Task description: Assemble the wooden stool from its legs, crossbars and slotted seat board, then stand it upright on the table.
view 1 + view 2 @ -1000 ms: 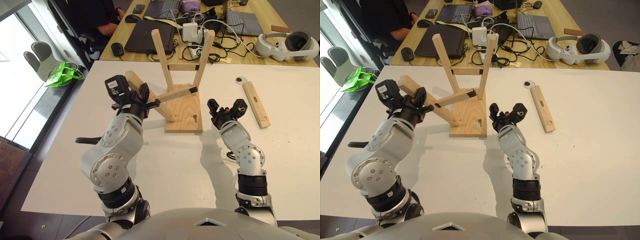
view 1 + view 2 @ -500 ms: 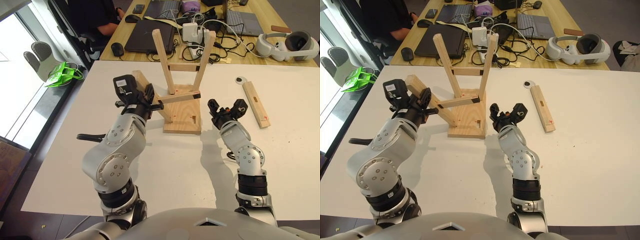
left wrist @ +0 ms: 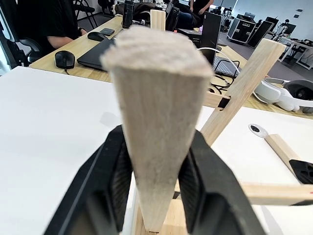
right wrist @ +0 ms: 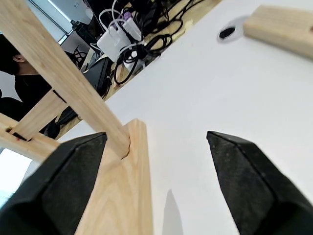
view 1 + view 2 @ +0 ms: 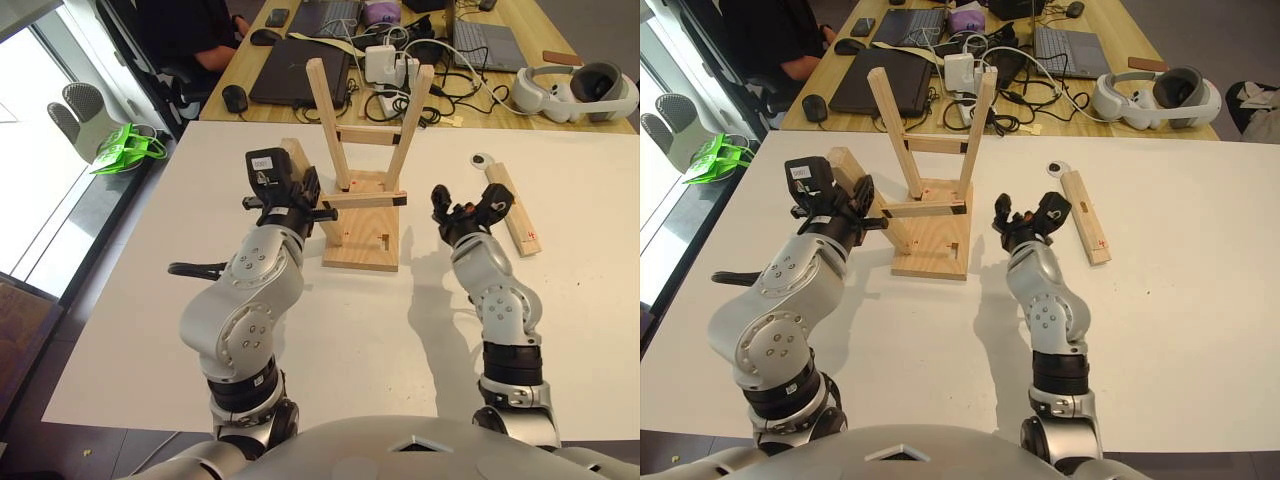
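The left end effector (image 5: 288, 195) pinches a leg (image 3: 156, 98) tight at the left side of the seat board (image 5: 365, 255). The board lies upside down on the worktop (image 5: 330, 340). This leg leans, and I think it is not pushed in all the way. A side crossbar (image 5: 365, 200) runs from it to the right. Two far legs (image 5: 328, 110) stand up, joined by a far crossbar (image 5: 366, 135). The right end effector (image 5: 468, 200) is spread wide and holds nothing, just right of the board. A loose leg (image 5: 512, 205) lies further right. I think the stool is over half built. The loose leg must go in, and then the stool gets flipped.
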